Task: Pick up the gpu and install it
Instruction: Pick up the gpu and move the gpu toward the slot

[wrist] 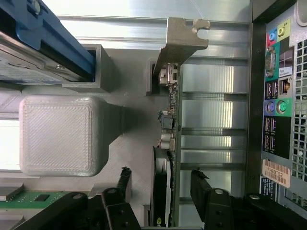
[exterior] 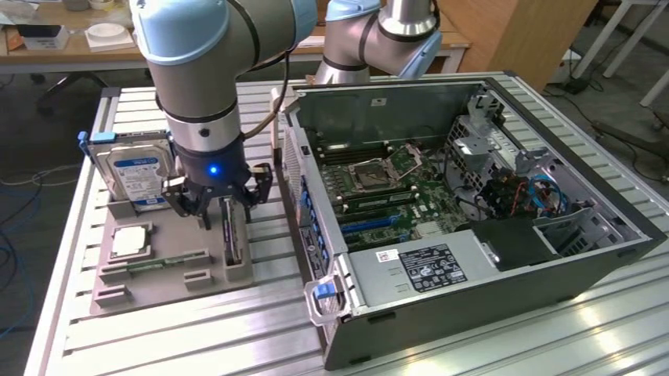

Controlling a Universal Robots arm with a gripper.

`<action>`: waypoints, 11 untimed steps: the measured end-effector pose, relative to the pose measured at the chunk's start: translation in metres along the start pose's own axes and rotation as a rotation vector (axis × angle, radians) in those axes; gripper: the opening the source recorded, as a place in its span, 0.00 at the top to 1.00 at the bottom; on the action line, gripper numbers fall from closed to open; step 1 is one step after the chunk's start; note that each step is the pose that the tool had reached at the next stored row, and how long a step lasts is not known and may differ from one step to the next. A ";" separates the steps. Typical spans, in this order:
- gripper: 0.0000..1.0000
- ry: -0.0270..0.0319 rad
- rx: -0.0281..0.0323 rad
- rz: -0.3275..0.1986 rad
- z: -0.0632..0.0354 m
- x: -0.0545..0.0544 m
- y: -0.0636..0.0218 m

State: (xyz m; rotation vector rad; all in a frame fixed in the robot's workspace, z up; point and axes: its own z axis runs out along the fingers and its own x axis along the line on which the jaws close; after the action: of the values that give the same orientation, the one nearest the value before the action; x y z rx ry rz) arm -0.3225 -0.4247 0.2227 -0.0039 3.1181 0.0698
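The gpu (exterior: 232,239) is a thin dark card standing on edge in a slot of the grey holder tray (exterior: 157,294), to the exterior view's left of the computer case. My gripper (exterior: 225,207) hangs straight over it, lowered around its top edge. In the wrist view the gpu (wrist: 171,120) runs edge-on with its metal end bracket (wrist: 184,38) at the far end. My gripper (wrist: 162,187) is open, and its black fingers (wrist: 201,187) stand on either side of the card with a gap on each side.
The open computer case (exterior: 471,196) lies on its side with the motherboard exposed; its rear ports (wrist: 278,96) face the tray. On the tray also sit a hard drive (exterior: 136,168), a chip (exterior: 131,241) and a green memory stick (exterior: 157,262). A second arm (exterior: 387,31) stands behind.
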 end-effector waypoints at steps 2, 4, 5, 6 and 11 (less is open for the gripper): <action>0.44 0.0000 0.0000 0.000 0.0000 0.000 0.0000; 0.44 0.0000 0.0000 0.000 0.0000 0.000 0.0000; 0.45 0.0000 0.0000 0.000 0.0000 0.000 0.0000; 0.45 0.0000 0.0000 0.000 0.0000 0.000 0.0000; 0.54 0.0000 0.0000 0.000 0.0000 0.000 0.0000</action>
State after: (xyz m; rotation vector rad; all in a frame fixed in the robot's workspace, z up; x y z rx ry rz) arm -0.3225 -0.4247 0.2227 -0.0039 3.1181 0.0697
